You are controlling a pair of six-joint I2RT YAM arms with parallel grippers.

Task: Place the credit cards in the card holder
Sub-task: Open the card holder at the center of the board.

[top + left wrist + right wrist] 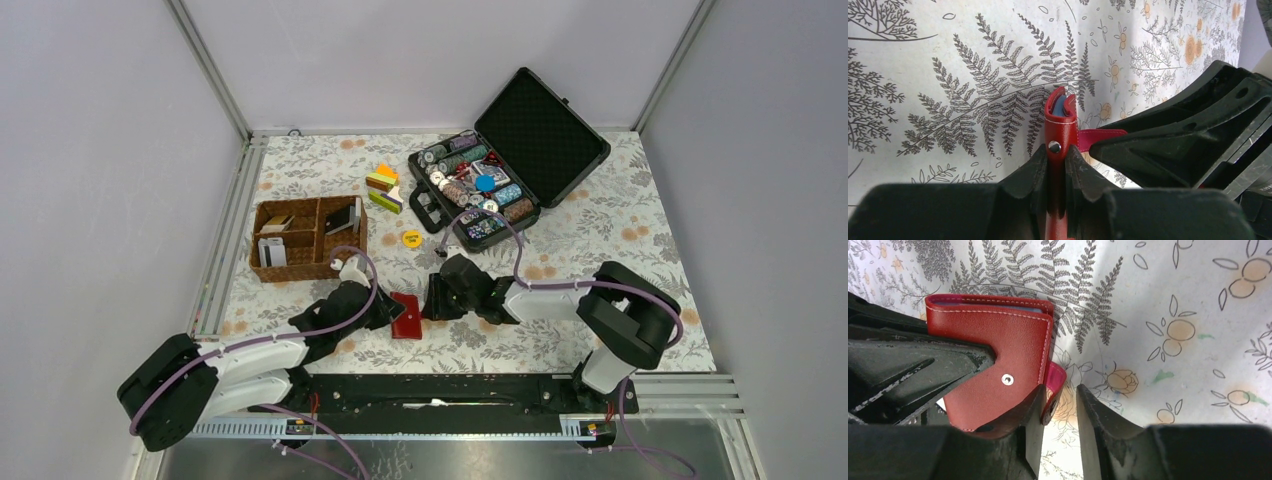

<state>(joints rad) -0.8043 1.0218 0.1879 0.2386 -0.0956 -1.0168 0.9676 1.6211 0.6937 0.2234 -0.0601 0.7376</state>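
Between the tips of my left claw (1055, 154) the red wallet (1060, 127) is held by one side, its snap facing up, its long side running across that claw. My right claw (1060, 391) sits just beside the wallet's snap tab (1057, 376), jaws a narrow gap apart and holding nothing; the tab lies at its left finger, so this claw is nearer for pulling the wallet open. Cards (271, 252) lie in the basket (300, 272), well beyond my left claw

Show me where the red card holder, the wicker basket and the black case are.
card holder (993, 337): right wrist view, red outer cover.
wicker basket (300, 272): top view, near wall.
black case (543, 125): top view, open lid's lining.
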